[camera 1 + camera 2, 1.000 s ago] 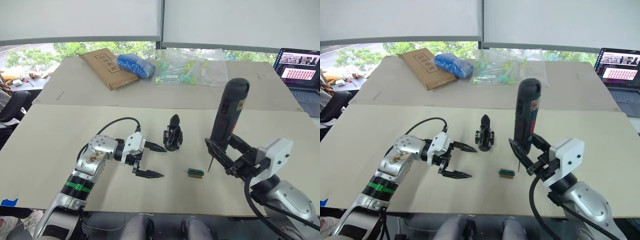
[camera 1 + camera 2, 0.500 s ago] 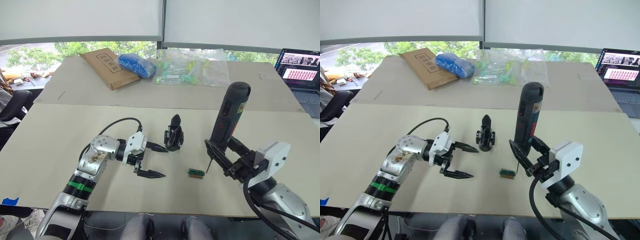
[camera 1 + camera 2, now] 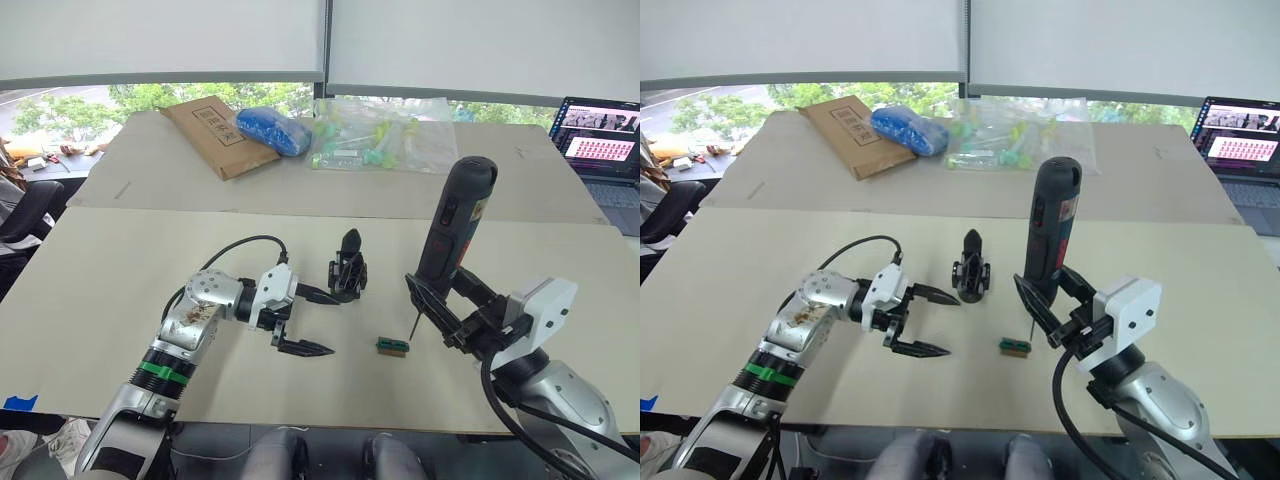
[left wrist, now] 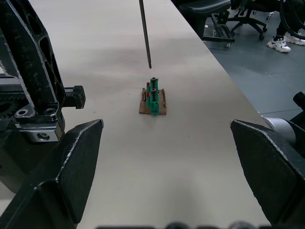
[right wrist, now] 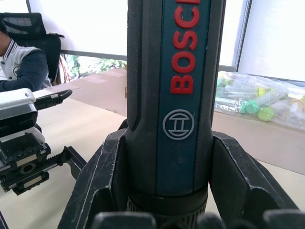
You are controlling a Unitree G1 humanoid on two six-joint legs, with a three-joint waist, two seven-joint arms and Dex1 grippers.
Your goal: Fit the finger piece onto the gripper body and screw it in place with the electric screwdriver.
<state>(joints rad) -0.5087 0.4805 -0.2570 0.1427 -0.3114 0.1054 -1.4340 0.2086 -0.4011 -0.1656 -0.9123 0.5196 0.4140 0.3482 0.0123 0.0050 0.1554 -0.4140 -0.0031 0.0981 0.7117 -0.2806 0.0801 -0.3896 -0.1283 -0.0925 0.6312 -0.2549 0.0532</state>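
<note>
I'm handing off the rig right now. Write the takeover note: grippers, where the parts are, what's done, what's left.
Left gripper: open, empty, low over the table beside the gripper body.
Right gripper: shut on the electric screwdriver, held upright, its bit just above the small green-and-brown block.
Gripper body stands on the table between the arms, one pointed finger up.
Finger piece: I cannot pick out a loose one.
Done: screwdriver in hand.
Left: find and fit the finger piece, then drive the screw.

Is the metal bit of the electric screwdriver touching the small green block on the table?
Apart. In the left wrist view the tip of the electric screwdriver bit hangs above the green block, with bare table visible between them.
</note>
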